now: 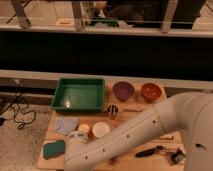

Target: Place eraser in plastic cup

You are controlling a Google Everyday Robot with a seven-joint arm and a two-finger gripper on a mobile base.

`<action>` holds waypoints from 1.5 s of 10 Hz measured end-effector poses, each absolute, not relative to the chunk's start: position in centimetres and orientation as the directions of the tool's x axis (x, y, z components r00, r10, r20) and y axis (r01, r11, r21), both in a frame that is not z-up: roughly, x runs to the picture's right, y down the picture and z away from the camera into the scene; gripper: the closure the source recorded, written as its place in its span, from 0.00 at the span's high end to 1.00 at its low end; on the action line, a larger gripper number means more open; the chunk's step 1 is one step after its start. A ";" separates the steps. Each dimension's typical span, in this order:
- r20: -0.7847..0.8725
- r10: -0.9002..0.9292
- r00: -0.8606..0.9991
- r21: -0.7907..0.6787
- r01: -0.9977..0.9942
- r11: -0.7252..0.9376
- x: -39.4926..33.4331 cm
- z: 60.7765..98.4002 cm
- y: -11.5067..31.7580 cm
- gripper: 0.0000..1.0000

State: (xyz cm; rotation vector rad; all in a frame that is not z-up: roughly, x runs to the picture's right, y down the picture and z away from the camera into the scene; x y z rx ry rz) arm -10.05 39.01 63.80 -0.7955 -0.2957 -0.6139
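The white arm (pixel 150 125) sweeps in from 3 o'clock across the front of the table (pixel 48 161) and covers much of it, so the eraser is hidden from me and I cannot say where it lies. The pincer (pixel 75 147) sits at the arm's end around 7 o'clock on the table, with the teal sponge (pixel 54 149) just beside it at its 9 o'clock. I cannot tell whether it is apart, together or clamped on anything. The plastic cup (pixel 100 129) stands uncovered at the pincer's 1 o'clock, just beside the orange fruit (pixel 84 128), and the arm partly hides a black-handled tool (pixel 149 151) at 4 o'clock.
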 end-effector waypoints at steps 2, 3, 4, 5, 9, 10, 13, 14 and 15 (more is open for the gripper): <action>0.461 -0.381 0.801 -0.588 0.598 0.544 -10.7 64.9 38.8 0.80; 0.458 -0.368 0.810 -0.594 0.586 0.551 -11.0 65.6 38.2 0.80; 0.455 -0.355 0.817 -0.596 0.575 0.561 -11.4 66.4 37.0 0.80; 0.456 -0.350 0.818 -0.588 0.572 0.572 -12.1 66.6 35.9 0.80; 0.446 -0.342 0.827 -0.587 0.558 0.586 -13.2 67.2 34.0 0.80; 0.434 -0.337 0.836 -0.600 0.547 0.584 -12.6 68.0 34.5 0.80; 0.405 -0.270 0.874 -0.658 0.484 0.577 -11.6 71.9 36.7 0.80; 0.392 -0.220 0.893 -0.685 0.443 0.578 -11.6 73.2 36.7 0.80; 0.390 -0.220 0.894 -0.686 0.441 0.578 -11.5 73.4 36.7 0.80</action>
